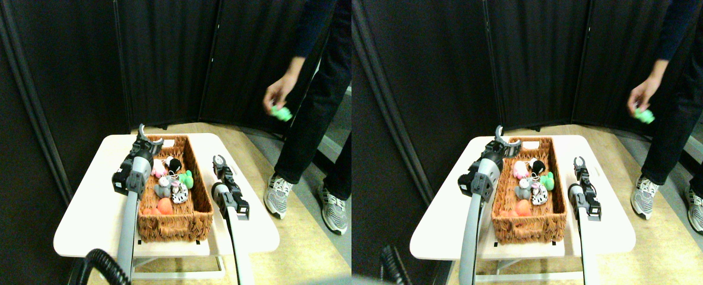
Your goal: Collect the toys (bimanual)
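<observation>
White table (pixel 90 225) w/ wicker basket (pixel 176 222) holding toys (pixel 170 181): orange nearest, then grey, b&w, green, pink, black. Left gripper (pixel 143 135) hovering over basket's far-left corner, fingers spread, empty; right gripper (pixel 219 162) beside basket, spread, empty. Person's hand (pixel 277 95) behind is gripping a green toy (pixel 281 113).

Black folding screens (pixel 167 59) stand along the far side. A pale wooden floor (pixel 292 237) spreads on the right; a black curved hose shows near left.
</observation>
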Tool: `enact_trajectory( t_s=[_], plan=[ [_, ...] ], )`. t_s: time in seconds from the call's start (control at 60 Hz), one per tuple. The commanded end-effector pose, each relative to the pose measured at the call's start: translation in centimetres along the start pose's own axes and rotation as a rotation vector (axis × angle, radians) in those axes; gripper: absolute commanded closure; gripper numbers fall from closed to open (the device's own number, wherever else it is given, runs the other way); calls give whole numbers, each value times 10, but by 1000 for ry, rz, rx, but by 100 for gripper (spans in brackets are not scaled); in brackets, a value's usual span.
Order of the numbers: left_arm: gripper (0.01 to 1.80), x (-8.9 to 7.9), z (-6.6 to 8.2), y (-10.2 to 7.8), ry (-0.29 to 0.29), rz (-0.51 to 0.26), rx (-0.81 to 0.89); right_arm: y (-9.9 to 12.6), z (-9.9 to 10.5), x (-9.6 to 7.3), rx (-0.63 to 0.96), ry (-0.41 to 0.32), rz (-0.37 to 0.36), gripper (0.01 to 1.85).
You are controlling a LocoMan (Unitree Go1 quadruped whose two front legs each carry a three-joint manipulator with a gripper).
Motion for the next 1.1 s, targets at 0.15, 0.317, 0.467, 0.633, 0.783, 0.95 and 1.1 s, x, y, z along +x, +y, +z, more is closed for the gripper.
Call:
enact_trajectory(
  t_s=[0.15,0.317,0.467,0.633,0.783,0.95,1.1],
  plan=[
    [180,-11,50,15,-49,-70,69,10,4,0,7,-17,44,185],
    [180,-19,72,40,-68,-50,105,10,4,1,3,-17,46,185],
    [180,-26,80,62,-100,-1,153,10,4,2,3,-12,36,185],
    [180,-31,81,87,-129,40,184,10,2,3,1,-4,32,185],
    [180,-34,71,115,-183,88,162,14,0,3,-4,19,46,185],
    [180,-32,65,132,-182,112,146,21,0,0,-58,36,52,185],
    [180,-33,62,135,-200,108,130,29,0,-4,-15,85,49,185]
  ],
)
